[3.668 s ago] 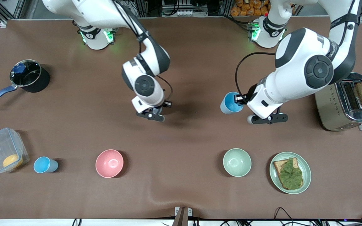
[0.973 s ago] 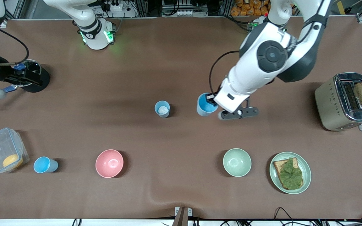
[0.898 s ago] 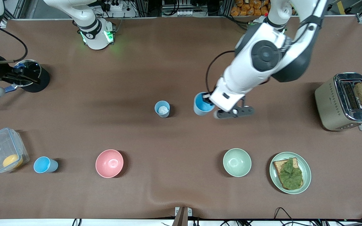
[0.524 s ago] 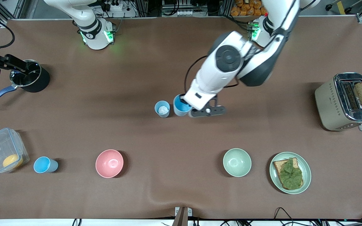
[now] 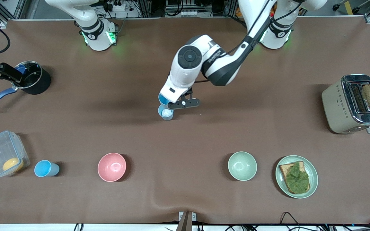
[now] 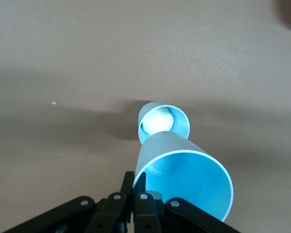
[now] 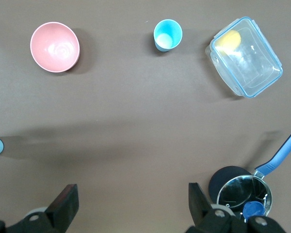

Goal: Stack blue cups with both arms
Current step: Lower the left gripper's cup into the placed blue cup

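1. Since half a second ago the left tool (image 5: 172, 104) has carried its blue cup (image 5: 163, 99) from beside the standing blue cup (image 5: 166, 113) to a spot over it; the right arm has barely moved.
2. Left tool — its fingers are pinched on the rim of the held cup (image 6: 184, 177), which tilts with its open mouth toward the wrist camera.
3. Directly under that tool, the standing cup (image 6: 163, 123) sits on the desk with something white and crumpled (image 6: 157, 120) inside it; the held cup's base is just above its rim.
4. Right tool (image 7: 131, 204) hangs over the desk's edge beside the black pot (image 5: 30, 77) — its fingers spread wide apart, holding nothing.
5. A third blue cup (image 5: 46, 168) stands well away from both tools, between the clear container (image 5: 3, 153) and the pink bowl (image 5: 111, 166).
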